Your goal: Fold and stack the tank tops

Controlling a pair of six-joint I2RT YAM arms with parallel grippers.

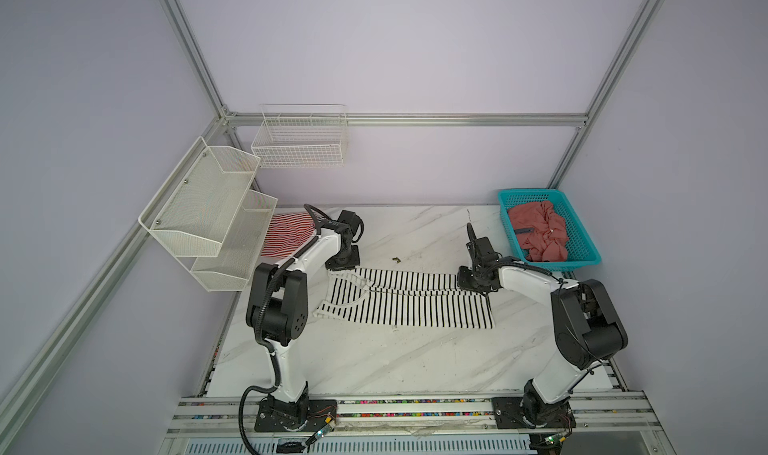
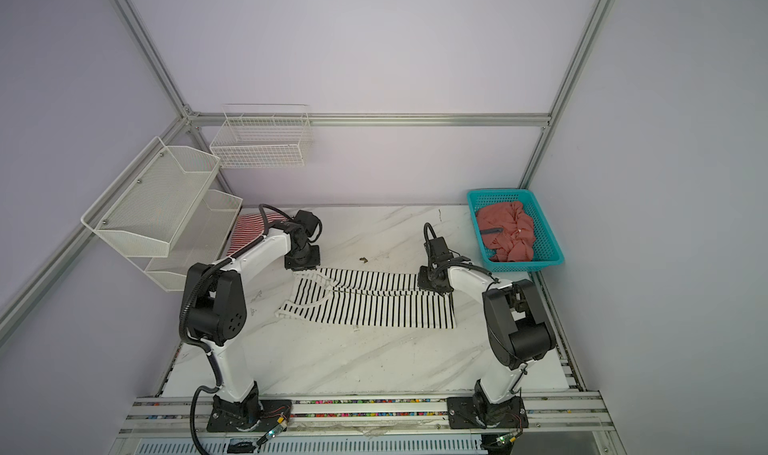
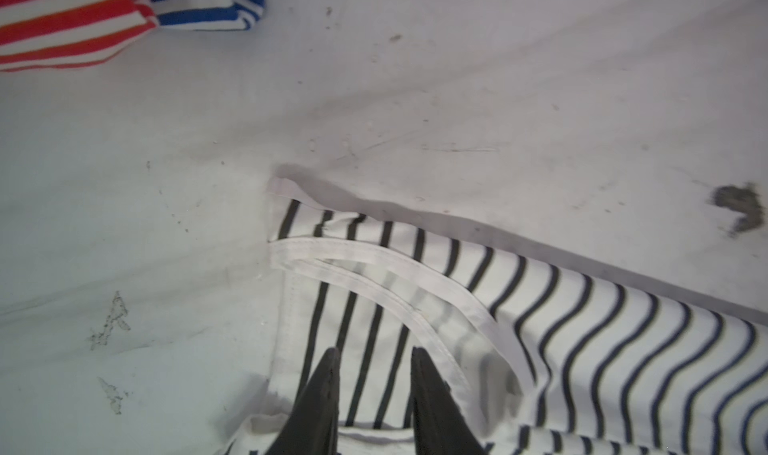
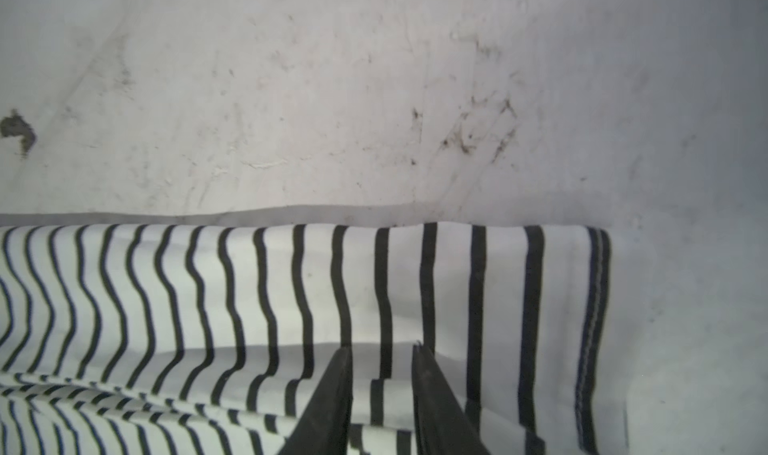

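Observation:
A white tank top with black stripes [image 1: 415,303] [image 2: 374,303] lies flat on the marble table, its far long edge folded toward the middle. My left gripper [image 1: 341,266] [image 3: 374,353] stands open over its strap end, fingers apart above the cloth [image 3: 582,328]. My right gripper [image 1: 469,284] [image 4: 382,351] stands open over the hem end [image 4: 249,299], nothing pinched. A folded red-white striped top [image 1: 286,232] [image 3: 62,24] lies at the back left, a navy-white striped one [image 3: 208,4] beside it. A salmon-red top [image 1: 540,232] [image 2: 509,232] is crumpled in the basket.
The turquoise basket [image 1: 565,266] [image 2: 528,266] stands at the back right corner. White mesh shelves [image 1: 208,216] hang on the left wall and a wire basket [image 1: 299,141] on the back wall. A small dark speck [image 1: 396,259] lies behind the striped top.

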